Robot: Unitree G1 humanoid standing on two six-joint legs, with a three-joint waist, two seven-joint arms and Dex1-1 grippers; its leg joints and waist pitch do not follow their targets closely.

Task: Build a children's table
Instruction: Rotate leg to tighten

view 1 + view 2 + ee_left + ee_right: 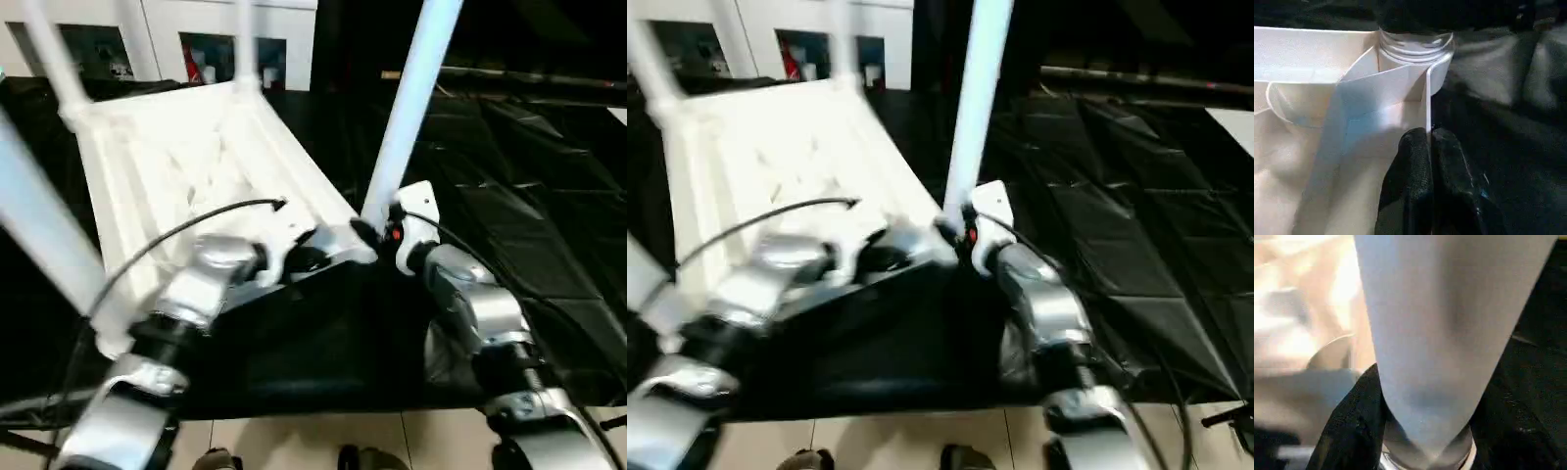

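Observation:
The white tabletop (186,147) lies upside down on black cloth, ribbed underside up. White legs stand in its corner sockets: one at the near right corner (411,98), one at the near left (39,225), two at the far end (54,59). My left gripper (1429,134) is shut on the thin rim wall of the tabletop beside the near right socket, one finger (1410,166) on each face. My right gripper (1427,387) is closed around the base of the near right leg (1440,323), its black fingers (1352,421) pressing both sides just above the socket.
Black cloth (529,225) covers the work surface and spreads to the right. A white cabinet with glass doors (225,49) stands behind. A dark bar (529,78) crosses the back right. Pale floor tiles (294,441) run along the near edge.

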